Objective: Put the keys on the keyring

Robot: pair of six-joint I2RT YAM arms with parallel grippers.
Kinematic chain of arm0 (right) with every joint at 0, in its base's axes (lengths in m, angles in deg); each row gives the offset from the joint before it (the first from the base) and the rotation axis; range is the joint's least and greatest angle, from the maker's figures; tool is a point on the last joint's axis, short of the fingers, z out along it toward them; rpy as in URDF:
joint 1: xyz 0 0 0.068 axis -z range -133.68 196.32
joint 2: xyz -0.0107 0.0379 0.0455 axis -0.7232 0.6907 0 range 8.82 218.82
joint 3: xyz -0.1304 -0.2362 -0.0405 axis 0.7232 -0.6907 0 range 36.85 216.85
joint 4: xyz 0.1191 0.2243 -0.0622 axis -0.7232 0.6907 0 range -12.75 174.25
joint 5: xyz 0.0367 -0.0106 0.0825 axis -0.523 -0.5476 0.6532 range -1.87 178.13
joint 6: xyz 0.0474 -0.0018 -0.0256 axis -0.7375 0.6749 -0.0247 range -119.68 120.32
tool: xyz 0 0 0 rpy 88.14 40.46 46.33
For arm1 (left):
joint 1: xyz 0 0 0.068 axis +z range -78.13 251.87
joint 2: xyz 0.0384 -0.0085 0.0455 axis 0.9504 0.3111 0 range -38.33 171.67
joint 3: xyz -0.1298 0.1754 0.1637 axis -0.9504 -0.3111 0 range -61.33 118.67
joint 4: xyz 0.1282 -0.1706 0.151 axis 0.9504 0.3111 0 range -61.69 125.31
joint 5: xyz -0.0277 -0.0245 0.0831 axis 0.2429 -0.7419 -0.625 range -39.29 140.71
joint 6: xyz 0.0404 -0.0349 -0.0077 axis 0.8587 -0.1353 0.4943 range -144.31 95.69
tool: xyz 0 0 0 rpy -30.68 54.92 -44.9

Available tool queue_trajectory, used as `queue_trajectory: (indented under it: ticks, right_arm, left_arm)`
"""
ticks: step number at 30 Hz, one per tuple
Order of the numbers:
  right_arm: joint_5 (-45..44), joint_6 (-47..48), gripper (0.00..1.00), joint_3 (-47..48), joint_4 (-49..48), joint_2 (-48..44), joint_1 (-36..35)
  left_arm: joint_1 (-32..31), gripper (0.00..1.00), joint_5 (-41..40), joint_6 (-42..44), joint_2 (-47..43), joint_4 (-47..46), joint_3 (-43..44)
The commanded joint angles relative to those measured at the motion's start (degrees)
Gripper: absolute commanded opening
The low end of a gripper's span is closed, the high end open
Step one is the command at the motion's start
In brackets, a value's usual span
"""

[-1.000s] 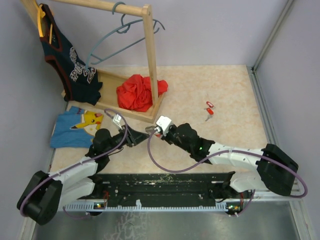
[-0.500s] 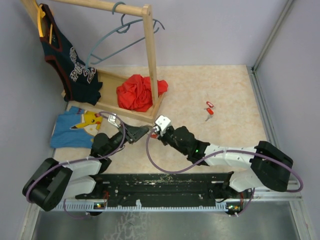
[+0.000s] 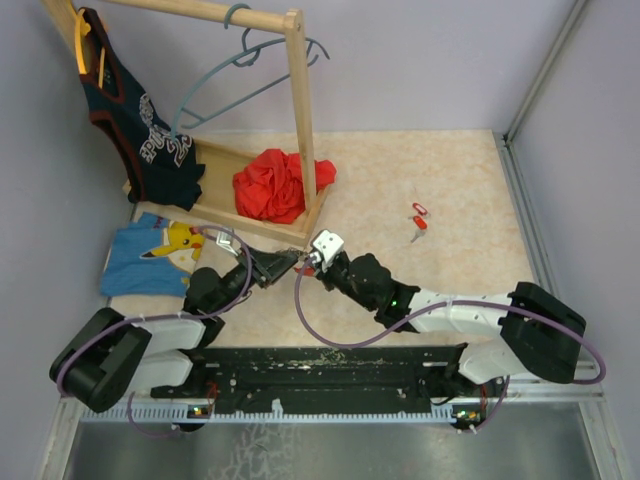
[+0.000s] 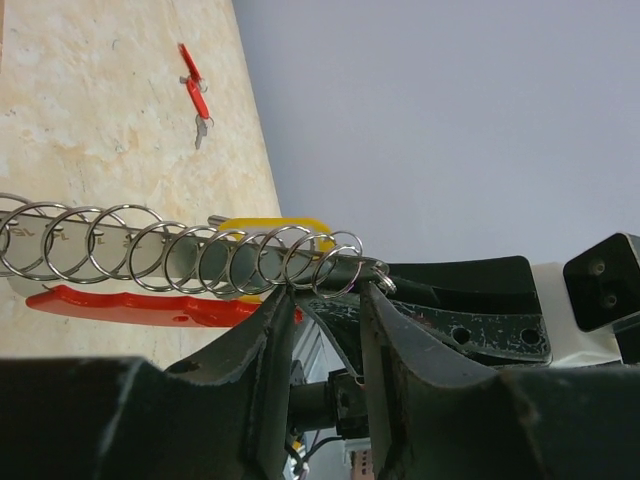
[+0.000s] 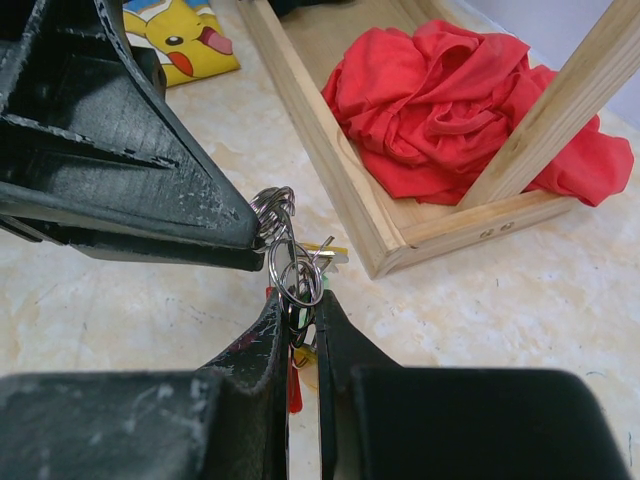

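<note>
My left gripper and right gripper meet tip to tip near the table's middle left. In the left wrist view the keyring is a thin metal wire threaded with several split rings, and a red tag and a yellow tag hang from it. My left gripper is closing on its near end. My right gripper is shut on a split ring with green, yellow and red key tags, right at the keyring's end. Two red keys lie loose on the table; they also show in the left wrist view.
A wooden clothes rack stands at the back left with a grey-blue hanger, a dark jersey and a red cloth on its base. A blue Pikachu shirt lies left of my left arm.
My left gripper has turned, tip still against the right gripper's. The right gripper shifted slightly. The loose red keys have not moved.
</note>
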State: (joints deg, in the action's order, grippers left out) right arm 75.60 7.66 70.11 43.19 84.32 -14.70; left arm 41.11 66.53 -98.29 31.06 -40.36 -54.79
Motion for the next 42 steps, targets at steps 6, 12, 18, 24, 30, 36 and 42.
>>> queue_trajectory:
  ticks: [6,12,18,24,30,36,42]
  right_arm:
    - [0.7,-1.2,0.00,0.2,-6.0,0.0,-0.9]
    - [1.0,-1.4,0.00,-0.1,-6.2,0.3,-0.9]
    - [0.9,-1.2,0.00,-0.4,-6.0,0.1,-0.9]
    - [0.3,0.2,0.00,-0.5,-5.1,-0.4,-0.9]
    - [0.0,4.8,0.00,-0.7,-3.1,-1.2,-0.9]
    - [4.0,13.0,0.00,0.0,1.1,-2.9,-0.9]
    - [5.8,19.2,0.00,-0.1,3.4,-3.8,-0.9]
  left_arm:
    - [-0.8,0.32,-1.6,-3.3,5.6,-12.6,-0.3]
    - [-0.8,0.27,-2.8,-3.4,5.9,-14.8,-0.3]
    - [-0.8,0.21,-4.1,-2.0,4.1,-13.0,-0.9]
    - [-0.8,0.02,-4.0,-0.4,1.4,-8.2,-1.2]
    - [-0.8,0.00,-2.9,5.1,-3.8,2.7,0.2]
    - [-0.7,0.00,-0.1,16.1,-10.0,21.7,5.5]
    - [0.3,0.00,5.2,25.3,-13.4,37.7,10.5]
